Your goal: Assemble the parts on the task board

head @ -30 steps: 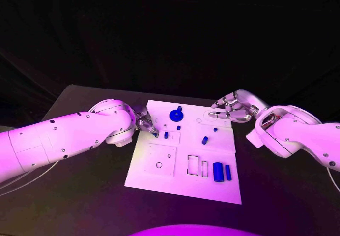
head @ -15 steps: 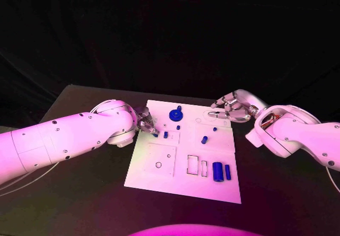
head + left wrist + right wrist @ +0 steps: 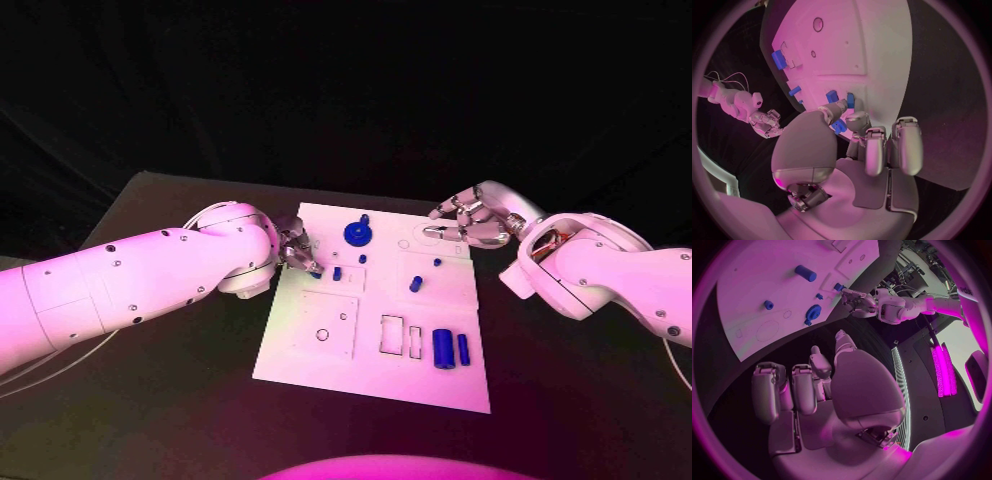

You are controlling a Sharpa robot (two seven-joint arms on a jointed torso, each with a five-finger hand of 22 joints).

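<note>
Black table (image 3: 159, 400) under the white plate, dark curtain (image 3: 346, 90) hanging behind it

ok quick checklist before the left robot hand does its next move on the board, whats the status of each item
1. Left robot hand at the task board: ok, its fingers are at the board's left edge, beside small blue parts.
2. Part held in left robot hand: cannot tell; the left wrist view shows a blue part at its fingertips, but a grip is not clear.
3. Right robot hand out of the way: ok, it is at the board's far right corner, holding nothing.
4. Two blue blocks near the board's front right: ok, lying side by side, away from both hands.
5. Blue round part at the far end: ok, untouched.
</note>
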